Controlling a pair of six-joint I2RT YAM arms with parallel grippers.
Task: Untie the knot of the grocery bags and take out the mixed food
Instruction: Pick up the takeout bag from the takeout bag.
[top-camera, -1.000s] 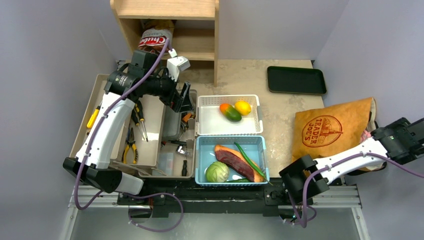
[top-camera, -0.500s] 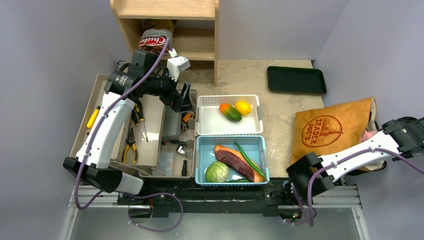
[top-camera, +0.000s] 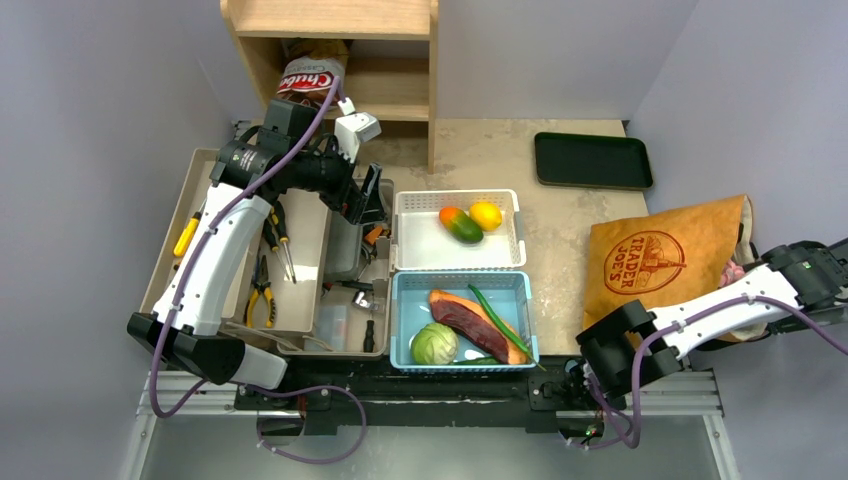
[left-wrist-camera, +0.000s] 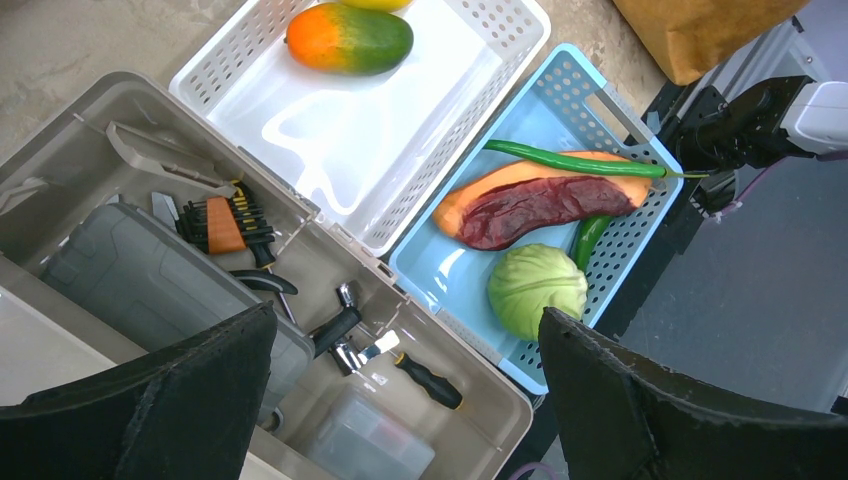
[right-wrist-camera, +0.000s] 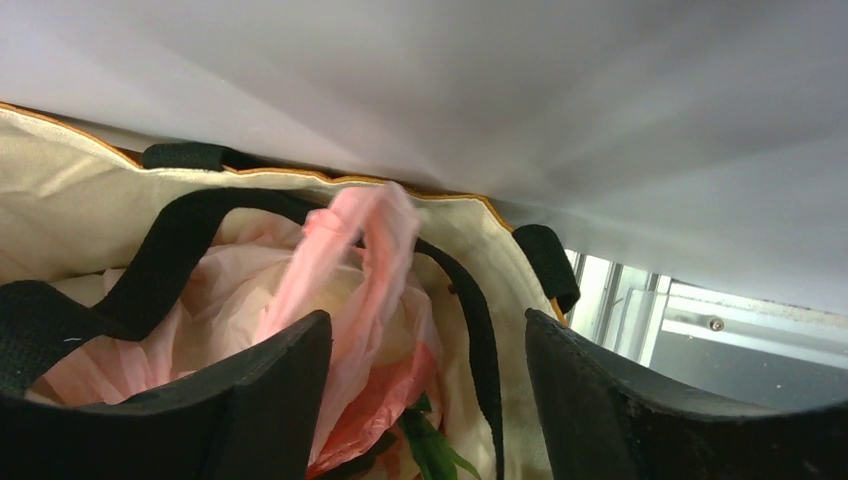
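Note:
The brown Trader Joe's fabric bag (top-camera: 660, 255) lies on its side at the table's right, mouth toward the wall. My right gripper (top-camera: 760, 268) is at that mouth, open. In the right wrist view its fingers (right-wrist-camera: 428, 320) straddle the pink plastic bag (right-wrist-camera: 230, 300) inside. A twisted pink handle loop (right-wrist-camera: 370, 230) rises just beside the left finger; I cannot make out the knot itself. Green leaves (right-wrist-camera: 430, 450) show under the pink plastic, and black straps (right-wrist-camera: 180, 240) cross the opening. My left gripper (top-camera: 365, 195) hangs open over the toolbox (left-wrist-camera: 405, 315), holding nothing.
A white basket (top-camera: 410, 255) holds a red-green fruit (top-camera: 460, 224) and a yellow-orange one (top-camera: 486, 215). The blue basket (top-camera: 405, 290) holds a red-skinned orange sweet potato, a round green cabbage and a green pepper. A black tray (top-camera: 593, 160) lies far right, a wooden shelf (top-camera: 335, 60) at the back.
The right arm's elbow has swung rightward and the wrist has shifted slightly right and down at the bag's mouth. The left arm has not moved.

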